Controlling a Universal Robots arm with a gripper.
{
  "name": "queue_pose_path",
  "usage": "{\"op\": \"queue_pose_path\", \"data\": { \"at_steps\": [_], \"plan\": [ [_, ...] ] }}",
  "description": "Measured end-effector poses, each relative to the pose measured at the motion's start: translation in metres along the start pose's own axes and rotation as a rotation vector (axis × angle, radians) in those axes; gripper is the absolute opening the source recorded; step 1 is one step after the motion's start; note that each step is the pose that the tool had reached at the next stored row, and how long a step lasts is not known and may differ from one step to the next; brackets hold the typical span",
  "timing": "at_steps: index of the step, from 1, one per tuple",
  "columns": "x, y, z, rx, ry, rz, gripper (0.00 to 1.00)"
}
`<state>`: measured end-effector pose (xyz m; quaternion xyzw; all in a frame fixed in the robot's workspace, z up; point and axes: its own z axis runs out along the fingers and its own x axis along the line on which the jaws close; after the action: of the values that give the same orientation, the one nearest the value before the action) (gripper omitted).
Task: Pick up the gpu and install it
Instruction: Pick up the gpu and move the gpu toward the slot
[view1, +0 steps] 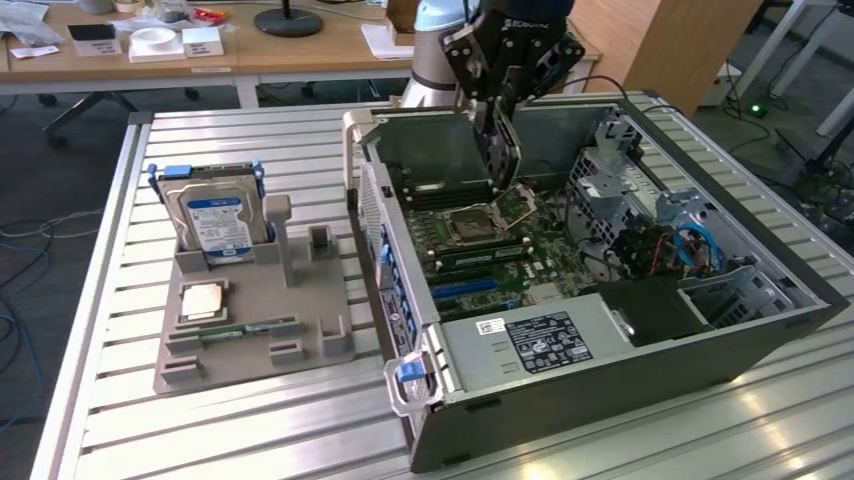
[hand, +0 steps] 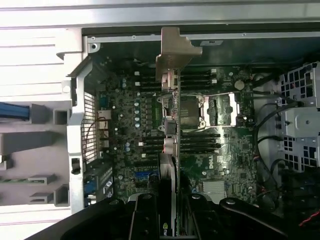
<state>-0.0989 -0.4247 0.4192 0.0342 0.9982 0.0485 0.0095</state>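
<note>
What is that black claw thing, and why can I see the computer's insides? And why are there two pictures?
The claw is the gripper on the end of a robot arm. It works like a hand. One picture comes from a camera standing off to the side. The other comes from a camera on the robot's wrist, looking down past its fingers.

The gripper is pinching a thin flat card, the gpu. It holds the card on edge inside the open computer case, above the green motherboard. The card does not look plugged in yet.

Beside the case, on the metal table, sits a grey holder. A silver hard drive stands in it, and a slim memory stick lies in it.
</note>
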Motion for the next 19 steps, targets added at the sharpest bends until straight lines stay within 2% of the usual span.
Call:
{"op": "queue_pose_path", "data": {
  "at_steps": [19],
  "plan": [
    [-0.071, 0.0066, 0.0018, -0.0028, 0.0002, 0.0, 0.26]
  ]
}}
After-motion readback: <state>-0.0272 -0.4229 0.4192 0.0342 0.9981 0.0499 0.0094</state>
